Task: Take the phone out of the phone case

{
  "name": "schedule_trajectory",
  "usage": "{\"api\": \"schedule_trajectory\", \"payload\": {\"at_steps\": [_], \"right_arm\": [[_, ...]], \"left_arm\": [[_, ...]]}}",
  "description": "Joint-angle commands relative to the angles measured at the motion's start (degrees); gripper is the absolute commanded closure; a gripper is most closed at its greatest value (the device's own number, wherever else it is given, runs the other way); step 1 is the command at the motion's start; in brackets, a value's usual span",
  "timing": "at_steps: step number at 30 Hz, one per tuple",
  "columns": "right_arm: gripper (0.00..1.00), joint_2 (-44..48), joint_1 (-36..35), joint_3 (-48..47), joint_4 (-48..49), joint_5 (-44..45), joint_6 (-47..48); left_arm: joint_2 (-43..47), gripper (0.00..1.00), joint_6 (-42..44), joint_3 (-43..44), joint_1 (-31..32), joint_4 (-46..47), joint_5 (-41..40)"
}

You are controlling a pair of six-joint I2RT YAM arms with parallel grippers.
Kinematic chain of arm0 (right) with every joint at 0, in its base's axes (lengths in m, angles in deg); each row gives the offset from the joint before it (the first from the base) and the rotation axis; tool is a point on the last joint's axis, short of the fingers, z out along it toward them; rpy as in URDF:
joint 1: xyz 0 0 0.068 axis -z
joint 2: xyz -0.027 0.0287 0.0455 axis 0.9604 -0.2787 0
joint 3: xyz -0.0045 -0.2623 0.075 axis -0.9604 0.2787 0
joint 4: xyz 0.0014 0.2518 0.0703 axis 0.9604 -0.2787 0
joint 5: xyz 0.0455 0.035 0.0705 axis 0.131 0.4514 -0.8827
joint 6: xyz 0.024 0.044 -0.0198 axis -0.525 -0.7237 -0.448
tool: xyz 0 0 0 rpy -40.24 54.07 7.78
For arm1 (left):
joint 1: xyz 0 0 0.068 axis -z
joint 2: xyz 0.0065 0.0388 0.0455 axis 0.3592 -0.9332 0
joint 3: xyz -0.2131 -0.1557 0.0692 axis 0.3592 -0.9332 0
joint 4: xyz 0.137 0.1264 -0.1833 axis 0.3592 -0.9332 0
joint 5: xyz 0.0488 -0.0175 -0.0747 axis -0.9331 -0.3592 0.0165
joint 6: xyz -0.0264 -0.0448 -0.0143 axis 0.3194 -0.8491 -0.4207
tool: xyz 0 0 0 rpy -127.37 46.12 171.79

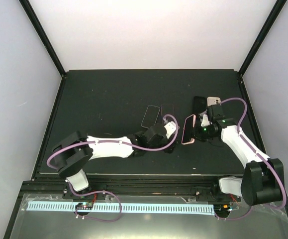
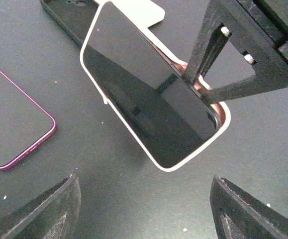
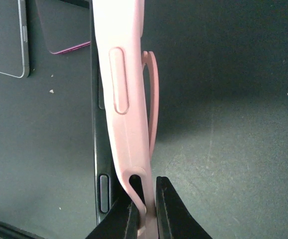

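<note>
1. The left gripper hangs wide open and empty, facing the phone's screen.
2. The phone sits in the pink case, tilted up on edge between the two grippers. One corner looks peeled free.
3. The right gripper is clamped shut on the case's rim.
4. This looks like the prying step. Next, I'd say, the left gripper must grip the phone and pull it clear.

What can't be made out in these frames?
- Right wrist: phone screen, seen edge-on; pink case lower end, behind the right gripper and cut by the bottom edge.
- Left wrist: case corner, under a right finger; black case, cut by the top edge.
- Top view: phone-to-case seam, too small.
</note>
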Motion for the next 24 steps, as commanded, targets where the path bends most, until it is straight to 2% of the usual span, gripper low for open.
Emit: {"api": "schedule_trajectory", "payload": {"at_steps": [1, 13, 24], "right_arm": [[0.99, -1.9, 0.2, -0.2, 4.2, 0.5, 0.2], [0.99, -8.6, 0.3, -1.7, 5.2, -0.8, 0.4], [0.99, -9.4, 0.2, -2.0, 4.9, -1.5, 0.5]], "left_arm": [[-3.8, 0.27, 1.1, 3.2, 0.4, 5.8, -3.6], [-10.7, 0.27, 1.6, 7.0, 2.3, 8.7, 1.5], [-15.9, 0.3, 2.8, 10.7, 3.1, 7.8, -1.0]]}}
